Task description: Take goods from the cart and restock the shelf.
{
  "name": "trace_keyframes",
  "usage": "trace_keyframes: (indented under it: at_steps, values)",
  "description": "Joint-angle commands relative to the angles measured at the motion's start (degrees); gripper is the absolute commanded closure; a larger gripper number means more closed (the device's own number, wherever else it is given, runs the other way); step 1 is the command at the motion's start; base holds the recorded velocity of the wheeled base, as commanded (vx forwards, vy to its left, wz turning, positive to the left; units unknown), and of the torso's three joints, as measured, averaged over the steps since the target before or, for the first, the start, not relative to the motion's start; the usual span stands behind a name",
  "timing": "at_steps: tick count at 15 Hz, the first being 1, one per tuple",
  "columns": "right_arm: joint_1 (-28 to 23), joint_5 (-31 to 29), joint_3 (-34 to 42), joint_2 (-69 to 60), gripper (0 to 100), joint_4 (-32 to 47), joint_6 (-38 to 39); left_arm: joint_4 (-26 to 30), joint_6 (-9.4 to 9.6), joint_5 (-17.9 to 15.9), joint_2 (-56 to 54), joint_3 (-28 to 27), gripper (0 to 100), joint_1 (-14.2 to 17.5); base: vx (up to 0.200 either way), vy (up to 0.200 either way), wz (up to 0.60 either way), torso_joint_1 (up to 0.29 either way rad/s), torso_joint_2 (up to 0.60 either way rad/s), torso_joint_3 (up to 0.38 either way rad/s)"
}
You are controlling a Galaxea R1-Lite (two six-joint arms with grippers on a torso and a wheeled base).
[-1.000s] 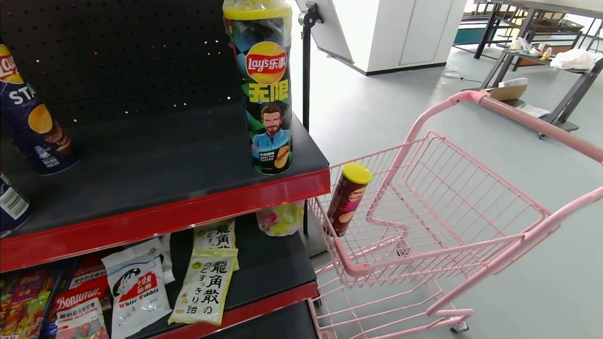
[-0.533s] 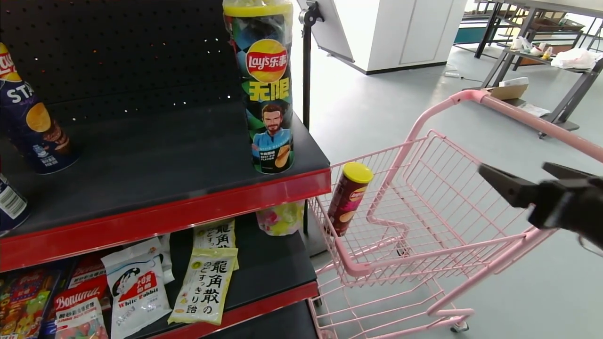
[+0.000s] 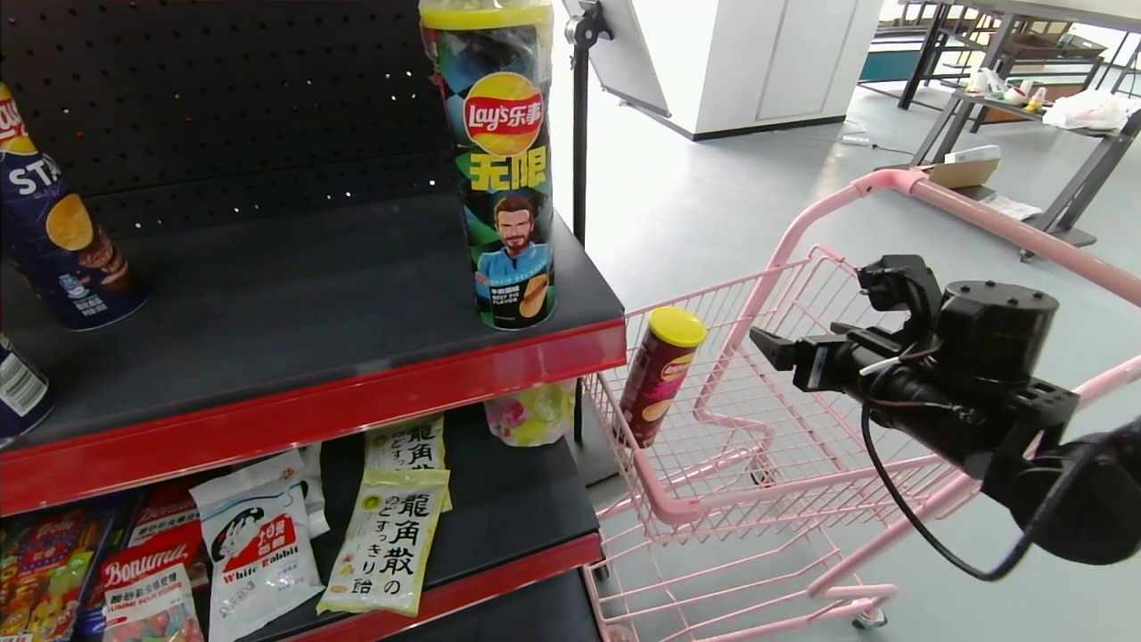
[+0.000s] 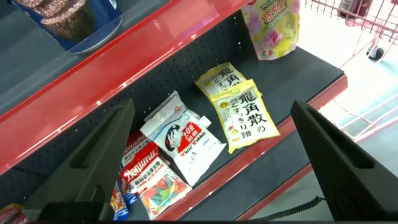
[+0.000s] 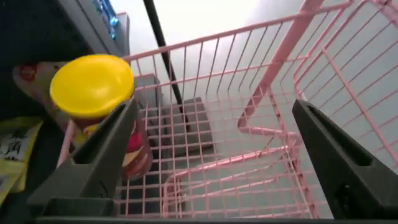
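Observation:
A dark red chip can with a yellow lid (image 3: 660,374) leans in the near-shelf corner of the pink cart (image 3: 807,263). My right gripper (image 3: 820,312) hangs over the cart basket, open and pointing at that can, a short way off it. In the right wrist view the can (image 5: 93,87) sits just beside one finger, not between the two, and the right gripper (image 5: 212,109) holds nothing. My left gripper (image 4: 211,109) is open and empty in front of the lower shelf. The upper shelf (image 3: 312,294) carries a tall green chip can (image 3: 504,169) at its right end.
A blue chip can (image 3: 62,232) stands at the shelf's left, with bare board between it and the green one. Snack packets (image 3: 388,535) lie on the lower shelf (image 4: 311,74). A black stand pole (image 3: 579,134) rises between shelf and cart. Tables stand at the back right.
My right arm has come in from the right and moved left over the cart basket, closing on the red can. The can and shelf goods have not moved.

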Motion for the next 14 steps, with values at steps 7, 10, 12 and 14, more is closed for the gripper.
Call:
trace_keyframes:
  at_steps: [7, 10, 12, 14]
  values:
    - [3.3, 11.0, 0.4, 10.8, 0, -7.8, -1.9, -0.1, 0.01, 0.1, 3.4, -1.2, 0, 0.1, 0.0, 0.0, 0.0, 0.0, 0.0, 0.0]
    - [5.3, 12.2, 1.4, 10.5, 0, -8.0, -1.6, 0.0, 0.1, 0.1, 4.0, -1.4, 0, 0.1, 0.0, 0.0, 0.0, 0.0, 0.0, 0.0]
    - [5.8, 14.5, 0.4, 11.0, 0, -7.8, -1.6, 0.0, 0.1, 0.2, 4.0, -1.5, 0, 0.1, 0.0, 0.0, 0.0, 0.0, 0.0, 0.0]
    - [5.6, 14.4, -1.7, 13.0, 0, -7.8, -1.5, 0.0, 0.1, 0.6, 4.0, -1.6, 0, 0.1, 0.0, 0.0, 0.0, 0.0, 0.0, 0.0]
